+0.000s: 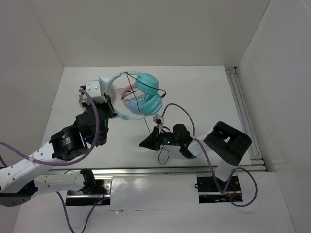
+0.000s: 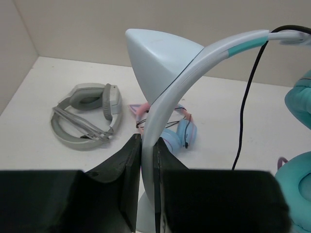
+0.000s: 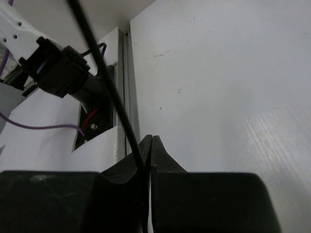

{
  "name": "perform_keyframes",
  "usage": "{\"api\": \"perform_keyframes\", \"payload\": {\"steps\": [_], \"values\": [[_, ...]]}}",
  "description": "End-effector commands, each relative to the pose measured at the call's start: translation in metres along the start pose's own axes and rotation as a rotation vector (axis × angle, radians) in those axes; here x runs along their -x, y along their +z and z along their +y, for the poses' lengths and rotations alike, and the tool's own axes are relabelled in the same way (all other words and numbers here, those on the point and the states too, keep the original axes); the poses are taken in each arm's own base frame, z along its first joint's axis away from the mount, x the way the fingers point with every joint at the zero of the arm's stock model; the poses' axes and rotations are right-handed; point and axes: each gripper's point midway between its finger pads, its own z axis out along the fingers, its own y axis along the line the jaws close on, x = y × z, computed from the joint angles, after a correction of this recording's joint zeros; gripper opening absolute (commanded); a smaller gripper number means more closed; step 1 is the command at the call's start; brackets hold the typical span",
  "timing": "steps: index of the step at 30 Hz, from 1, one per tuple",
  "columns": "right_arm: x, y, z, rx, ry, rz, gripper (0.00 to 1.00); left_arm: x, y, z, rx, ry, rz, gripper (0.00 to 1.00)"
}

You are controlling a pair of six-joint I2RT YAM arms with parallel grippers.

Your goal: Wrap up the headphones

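The desk (image 1: 204,92) was a plain matte white board, boxed in by a white back wall (image 1: 146,29) and white side walls that met it at clean seams. An aluminium rail (image 1: 243,111) ran along its right edge. A second, glossier strip lay across the near edge, where the two arm bases were bolted down on dark plates.

The headphones (image 1: 148,92) hung over the back centre of the desk, their teal cups stacked close together in the top view. Their pale headband arched out to the left. The left gripper (image 2: 147,143) was clamped tight on that headband, just below one of the cat-ear points, holding the band upright. The cups hung clear of the desk.

The thin black cable (image 3: 114,97) dropped from the cups toward the near side. The right gripper (image 3: 148,138) was low over the middle of the desk, its fingers closed almost to touching. The cable was pinched in the seam between them and ran taut up and away.

Two other pairs lay flat on the white surface behind the headband. A grey-white pair (image 2: 85,119) lay to the left. A pink-banded pair (image 2: 177,131) with light blue cups lay just beside the held band.
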Motion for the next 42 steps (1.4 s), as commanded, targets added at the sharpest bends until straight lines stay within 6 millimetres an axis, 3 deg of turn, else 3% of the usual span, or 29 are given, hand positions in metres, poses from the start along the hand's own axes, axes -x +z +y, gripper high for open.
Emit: {"api": "perform_keyframes", "payload": {"steps": [1,4,5,7,11,15,19,26,29,32,34,35,36,41,42], "values": [[0.008,0.003,0.028,0.087,-0.051,-0.075,0.04,0.039,0.004,0.019,0.131,-0.225,-0.101,0.00],[-0.007,0.003,0.039,0.106,-0.038,-0.044,0.03,0.031,0.015,0.031,0.189,-0.224,-0.096,0.00],[-0.011,0.004,0.042,0.112,-0.033,-0.032,0.08,0.032,0.020,0.038,0.211,-0.236,-0.103,0.00],[-0.018,0.004,0.049,0.119,-0.035,-0.015,0.10,0.029,0.027,0.042,0.227,-0.251,-0.099,0.00],[-0.023,0.001,0.057,0.116,-0.037,-0.007,0.11,0.023,0.045,0.053,0.257,-0.247,-0.081,0.00],[-0.020,-0.001,0.067,0.119,-0.060,-0.005,0.01,0.010,0.063,0.064,0.287,-0.237,-0.051,0.00],[-0.020,-0.001,0.080,0.086,-0.109,0.016,0.00,-0.009,0.079,0.065,0.317,-0.215,-0.013,0.00],[-0.003,-0.003,0.090,-0.039,-0.235,0.031,0.00,-0.034,0.091,0.067,0.394,-0.099,0.038,0.00],[0.016,-0.008,0.100,-0.093,-0.305,0.016,0.00,-0.039,0.090,0.061,0.413,-0.024,0.048,0.00],[0.048,-0.013,0.109,-0.172,-0.382,-0.037,0.00,-0.049,0.089,0.057,0.414,0.070,0.071,0.00],[0.062,-0.020,0.108,-0.246,-0.424,-0.030,0.00,-0.064,0.086,0.052,0.369,0.138,0.132,0.00],[0.071,-0.033,0.095,-0.342,-0.463,-0.024,0.00,-0.070,0.084,0.052,0.354,0.161,0.160,0.00],[0.089,-0.036,0.098,-0.372,-0.476,-0.050,0.00,-0.076,0.079,0.051,0.327,0.179,0.186,0.00],[0.133,-0.061,0.090,-0.548,-0.551,-0.087,0.00,-0.103,0.063,0.025,0.206,0.312,0.296,0.00],[0.143,-0.064,0.092,-0.567,-0.558,-0.094,0.00,-0.122,0.058,0.026,0.211,0.405,0.367,0.00]]}}
